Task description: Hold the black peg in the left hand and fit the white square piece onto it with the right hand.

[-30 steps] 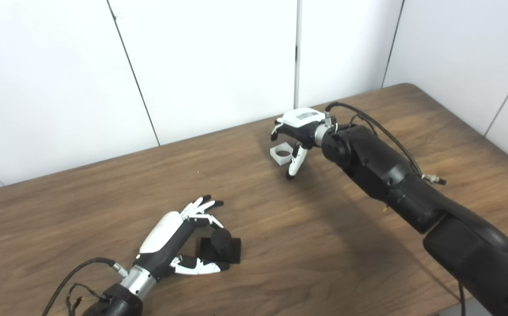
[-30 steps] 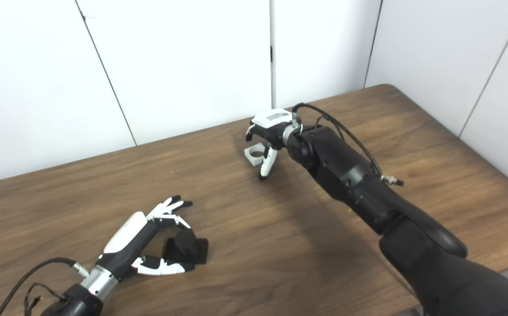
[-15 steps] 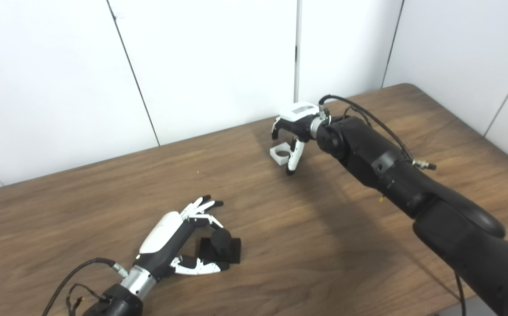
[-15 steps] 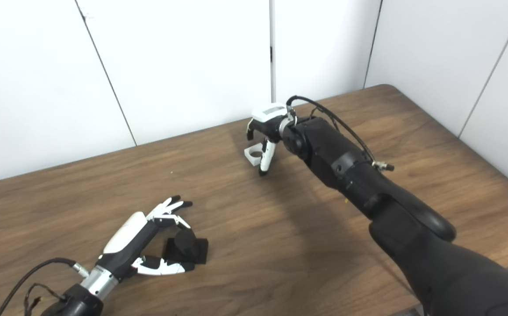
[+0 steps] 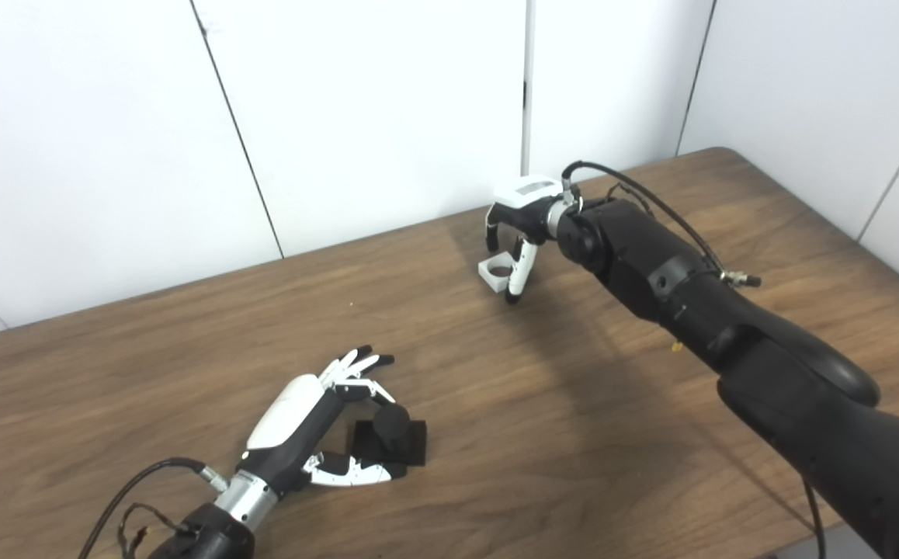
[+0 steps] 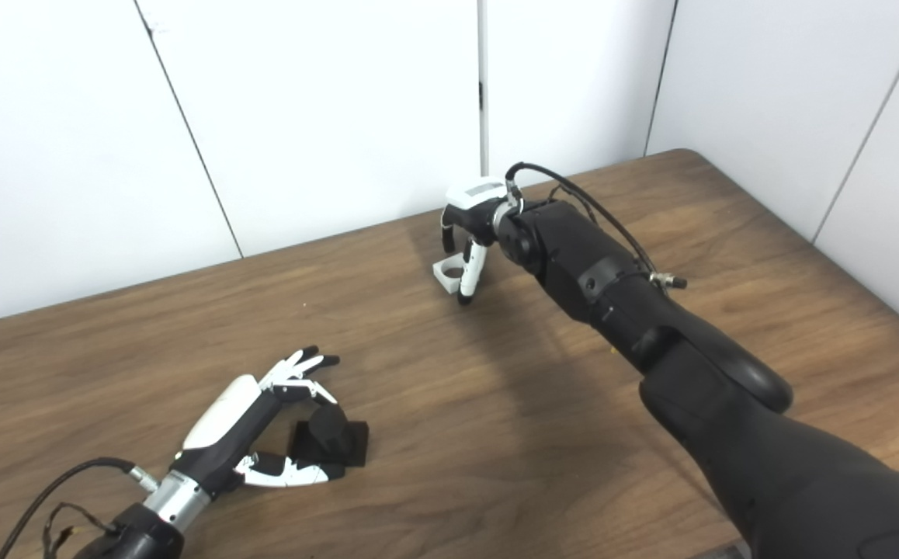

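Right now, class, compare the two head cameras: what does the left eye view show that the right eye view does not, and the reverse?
Only the left eye view: more of the table on its left side.

Only the right eye view: more of the table on its right side, down to the near edge.

Both: the right hand arched over the white square piece, and the left hand part shut around the black peg, which stands on the table.

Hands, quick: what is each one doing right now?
Left hand: part shut, thumb and index finger around the black peg on the table, holding it steady.
Right hand: open, fingers curled down over the white square piece, not gripping it yet.
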You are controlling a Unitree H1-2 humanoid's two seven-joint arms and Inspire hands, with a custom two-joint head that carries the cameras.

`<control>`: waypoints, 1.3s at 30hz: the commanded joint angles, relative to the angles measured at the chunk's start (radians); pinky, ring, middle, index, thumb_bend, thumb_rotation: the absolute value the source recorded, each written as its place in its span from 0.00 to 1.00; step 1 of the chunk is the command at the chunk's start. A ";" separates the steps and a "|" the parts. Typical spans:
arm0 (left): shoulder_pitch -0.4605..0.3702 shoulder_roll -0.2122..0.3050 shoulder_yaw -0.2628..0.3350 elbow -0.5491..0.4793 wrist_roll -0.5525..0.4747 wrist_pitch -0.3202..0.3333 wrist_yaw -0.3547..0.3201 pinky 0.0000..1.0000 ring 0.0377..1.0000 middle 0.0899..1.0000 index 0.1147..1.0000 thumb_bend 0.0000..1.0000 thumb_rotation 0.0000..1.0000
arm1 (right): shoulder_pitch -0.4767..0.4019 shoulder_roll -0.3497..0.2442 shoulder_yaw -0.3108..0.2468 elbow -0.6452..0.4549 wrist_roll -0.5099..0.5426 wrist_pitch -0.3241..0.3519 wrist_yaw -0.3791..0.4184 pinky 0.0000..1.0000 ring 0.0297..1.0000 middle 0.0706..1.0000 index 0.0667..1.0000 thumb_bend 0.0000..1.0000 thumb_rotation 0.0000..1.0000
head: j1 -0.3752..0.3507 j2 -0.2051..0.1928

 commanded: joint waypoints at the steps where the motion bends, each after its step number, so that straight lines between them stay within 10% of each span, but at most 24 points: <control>1: 0.037 0.044 -0.023 0.029 0.073 0.048 -0.064 1.00 1.00 0.92 0.43 0.52 0.08 | -0.025 -0.012 0.008 0.021 -0.022 0.014 -0.038 0.97 0.94 0.87 0.46 0.52 0.15 | 0.002 0.003; 39: 0.026 0.036 -0.028 0.055 0.086 0.043 -0.047 0.99 1.00 0.92 0.43 0.52 0.08 | 0.064 -0.097 -0.099 -0.248 0.060 -0.004 -0.064 0.97 0.95 0.83 0.44 0.52 0.14 | 0.003 0.007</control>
